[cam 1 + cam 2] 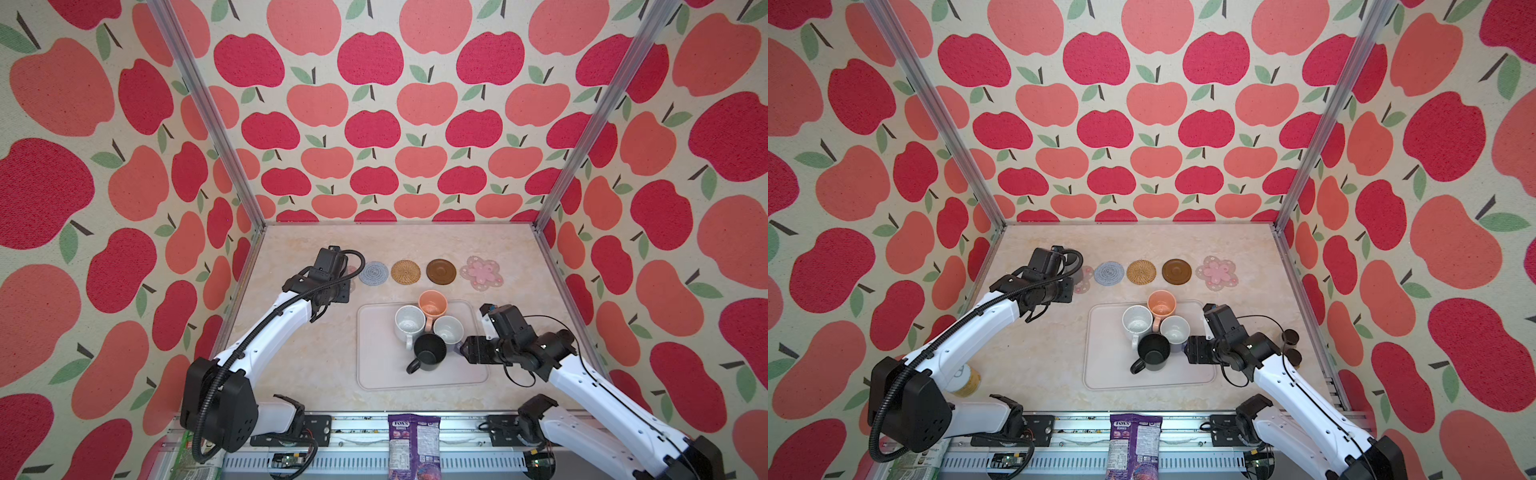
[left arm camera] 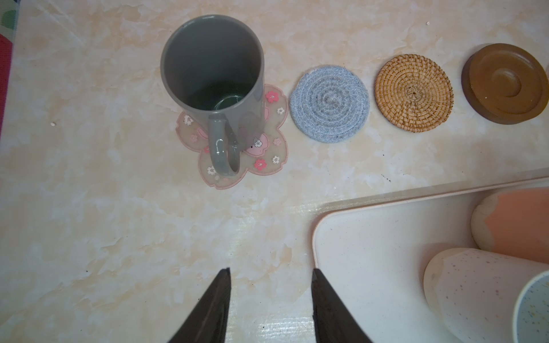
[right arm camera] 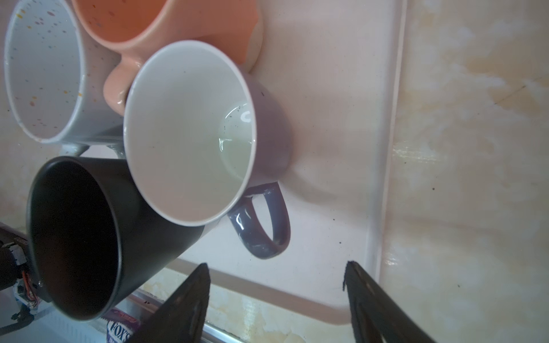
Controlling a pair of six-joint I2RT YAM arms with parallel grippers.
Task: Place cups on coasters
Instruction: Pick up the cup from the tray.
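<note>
Four cups on tray, grey cup on coaster

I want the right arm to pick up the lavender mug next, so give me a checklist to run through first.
1. Grey handled mug upright on pink flower-shaped coaster: ok.
2. Left pincer open, empty, apart from that mug: ok.
3. Right pincer open, empty: ok.
4. Lavender mug with white inside, handle toward right pincer: ok.
5. Gap between lavender mug and black mug: cannot tell.
6. Grey-blue crocheted round coaster, woven rattan round coaster, dark brown round coaster bare: ok.
</note>
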